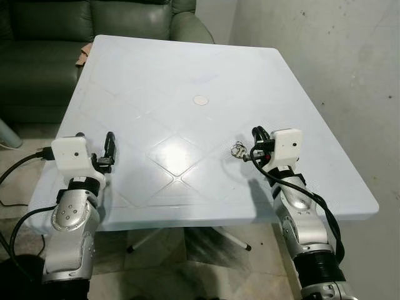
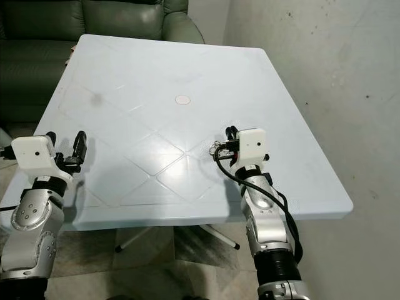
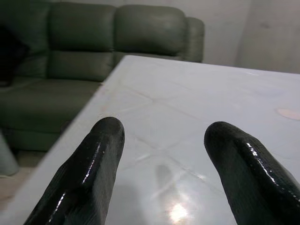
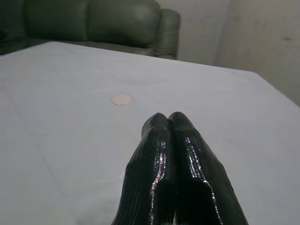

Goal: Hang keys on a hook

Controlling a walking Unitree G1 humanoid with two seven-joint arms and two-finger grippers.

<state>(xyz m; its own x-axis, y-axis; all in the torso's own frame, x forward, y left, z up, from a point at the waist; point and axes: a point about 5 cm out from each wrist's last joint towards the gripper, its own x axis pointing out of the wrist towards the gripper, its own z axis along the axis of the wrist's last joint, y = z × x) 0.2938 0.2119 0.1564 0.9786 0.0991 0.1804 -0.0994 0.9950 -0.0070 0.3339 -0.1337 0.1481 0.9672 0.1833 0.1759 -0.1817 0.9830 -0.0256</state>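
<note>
Your left gripper (image 1: pixel 94 147) is hovering over the near left edge of the pale blue table (image 1: pixel 187 75), fingers spread wide. Your right gripper (image 1: pixel 257 142) is hovering with fingers pressed together (nothing between them), and the keys (image 1: pixel 237 150) are lying just beside its tips.

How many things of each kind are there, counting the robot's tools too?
Black two-fingered tools: 2, left tool and right tool
Small silver metal keys bunch: 1
Pale blue square plastic table: 1
Dark green leather sofa: 1
Total: 5
</note>
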